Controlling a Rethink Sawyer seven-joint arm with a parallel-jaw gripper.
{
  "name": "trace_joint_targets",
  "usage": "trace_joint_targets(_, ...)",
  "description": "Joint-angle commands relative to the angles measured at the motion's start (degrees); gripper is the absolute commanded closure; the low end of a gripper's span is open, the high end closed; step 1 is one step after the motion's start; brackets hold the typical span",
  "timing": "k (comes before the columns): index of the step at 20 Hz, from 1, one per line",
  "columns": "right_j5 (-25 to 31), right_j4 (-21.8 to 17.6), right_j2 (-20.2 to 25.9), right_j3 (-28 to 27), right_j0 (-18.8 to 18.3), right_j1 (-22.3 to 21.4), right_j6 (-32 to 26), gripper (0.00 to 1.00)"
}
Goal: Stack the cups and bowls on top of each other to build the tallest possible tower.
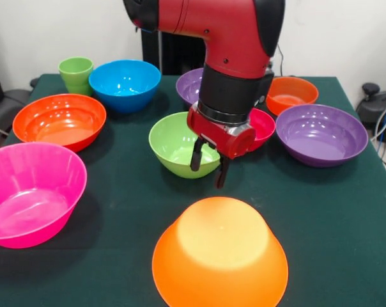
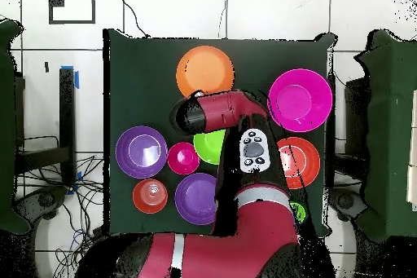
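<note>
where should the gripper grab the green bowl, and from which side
Probably by the rim, from straight above. The green bowl sits upright with its mouth open, and its thin wall should fit between the fingers, one inside and one outside. The gripper already hangs just outside its rim on the side nearest the orange bowl, so that rim section looks easiest to reach.

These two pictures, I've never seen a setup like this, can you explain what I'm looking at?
It is a red and black robot arm at a green table. One picture looks across the table at the robot; the other looks straight down. Its hand hangs open and empty beside a green bowl. Nearest the front camera sits an upturned orange bowl. Around it stand open bowls: pink, red-orange, blue, purple and others, plus a small light-green cup. Nothing is stacked yet.
</note>
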Motion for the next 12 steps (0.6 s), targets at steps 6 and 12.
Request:
trace_joint_targets(6, 7.74, 0.54, 5.52, 0.92, 0.40, 1.75, -7.94, 0.00)
trace_joint_targets(12, 7.53, 0.33, 5.07, 1.59, 1.07, 2.16, -6.96, 0.00)
